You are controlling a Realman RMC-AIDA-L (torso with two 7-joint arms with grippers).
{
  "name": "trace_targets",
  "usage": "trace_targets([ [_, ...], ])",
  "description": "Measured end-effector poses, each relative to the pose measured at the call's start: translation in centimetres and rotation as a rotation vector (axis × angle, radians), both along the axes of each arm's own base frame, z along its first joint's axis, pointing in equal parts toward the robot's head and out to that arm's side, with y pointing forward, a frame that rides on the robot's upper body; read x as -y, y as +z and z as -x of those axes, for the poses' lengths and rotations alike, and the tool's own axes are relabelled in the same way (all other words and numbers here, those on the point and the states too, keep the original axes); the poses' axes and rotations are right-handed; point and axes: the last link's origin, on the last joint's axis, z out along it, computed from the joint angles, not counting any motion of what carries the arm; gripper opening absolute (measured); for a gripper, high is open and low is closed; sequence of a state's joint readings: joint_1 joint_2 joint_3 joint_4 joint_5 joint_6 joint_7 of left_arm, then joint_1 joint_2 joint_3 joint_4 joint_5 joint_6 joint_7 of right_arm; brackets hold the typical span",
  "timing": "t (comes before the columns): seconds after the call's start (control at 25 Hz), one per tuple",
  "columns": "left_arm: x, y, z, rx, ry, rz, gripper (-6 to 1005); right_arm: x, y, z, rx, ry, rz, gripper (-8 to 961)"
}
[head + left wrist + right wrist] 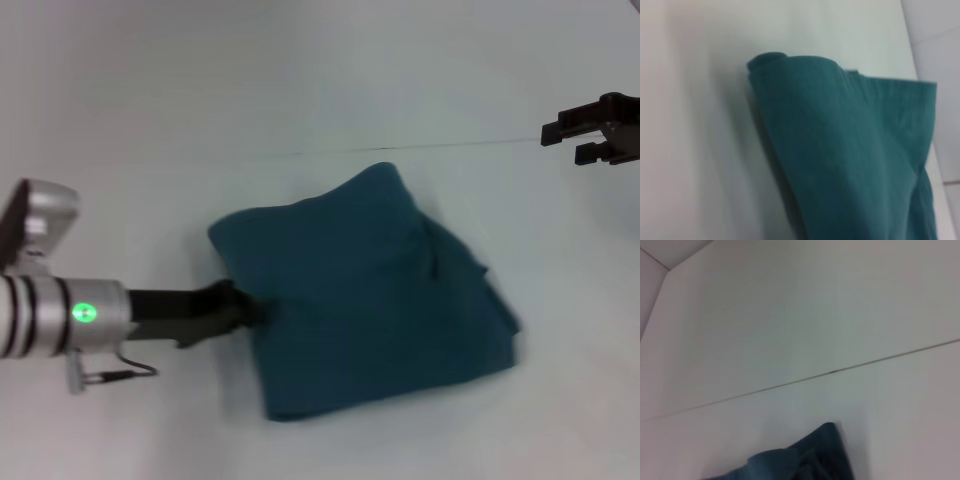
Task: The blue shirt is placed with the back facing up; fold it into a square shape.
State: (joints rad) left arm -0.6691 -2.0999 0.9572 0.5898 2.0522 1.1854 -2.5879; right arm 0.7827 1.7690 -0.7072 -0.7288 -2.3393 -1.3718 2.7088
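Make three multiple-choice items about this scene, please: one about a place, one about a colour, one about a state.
1. Where is the left gripper?
A. At the left edge of the blue shirt
B. High above the table, far from the cloth
C. Out of the head view

2. What colour is the shirt?
A. Red
B. Dark teal-blue
C. Yellow

3. In what state is the shirt?
A. Spread out flat with both sleeves showing
B. Hanging in the air
C. Folded into a compact, roughly square bundle

Answers:
1 A, the head view shows its black tip meeting the cloth's left edge.
2 B, all three views show that colour.
3 C, no sleeves show and layers lie stacked, while the right gripper is off at the far right, away from it.
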Motion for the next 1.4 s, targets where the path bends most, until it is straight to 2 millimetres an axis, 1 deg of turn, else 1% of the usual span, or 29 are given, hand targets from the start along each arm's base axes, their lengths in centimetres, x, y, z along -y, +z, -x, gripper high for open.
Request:
trace_targets([
  [0.2, -1.4, 2.8, 1.7, -0.082, 0.017, -0.059, 52, 0.2, -0.3, 0.0, 0.000, 0.009, 0.020, 660],
  [0.32, -1.9, 3.8, 2.4, -0.116, 0.027, -0.077, 54, 0.3, -0.6, 0.2, -0.002, 0.018, 0.034, 659],
  [0.44, -2.0, 4.1, 2.7, -0.125, 0.031, -0.084, 55, 0.3, -1.1, 0.5, -0.007, 0.030, 0.047, 658],
  [0.72, -1.8, 4.1, 2.9, -0.118, 0.042, -0.088, 60, 0.2, -2.0, 1.2, -0.008, 0.052, 0.068, 657],
  [1.0, -1.7, 5.3, 3.5, -0.165, 0.027, -0.106, 64, -0.2, -3.0, 2.2, -0.005, 0.068, 0.099, 655],
  [1.12, -1.3, 6.4, 3.6, -0.140, 0.050, -0.127, 282, -0.4, -3.7, 2.7, 0.011, 0.081, 0.120, 654],
  [1.2, -1.0, 7.2, 3.2, -0.103, 0.060, -0.162, 375, -0.5, -4.6, 3.4, 0.024, 0.101, 0.140, 654],
  [1.32, -0.5, 8.1, 2.3, -0.030, 0.048, -0.206, 515, -0.8, -6.9, 4.7, 0.055, 0.159, 0.167, 653],
  [1.4, -0.4, 8.3, 1.8, 0.014, 0.036, -0.214, 558, -1.2, -8.7, 5.7, 0.078, 0.203, 0.168, 653],
])
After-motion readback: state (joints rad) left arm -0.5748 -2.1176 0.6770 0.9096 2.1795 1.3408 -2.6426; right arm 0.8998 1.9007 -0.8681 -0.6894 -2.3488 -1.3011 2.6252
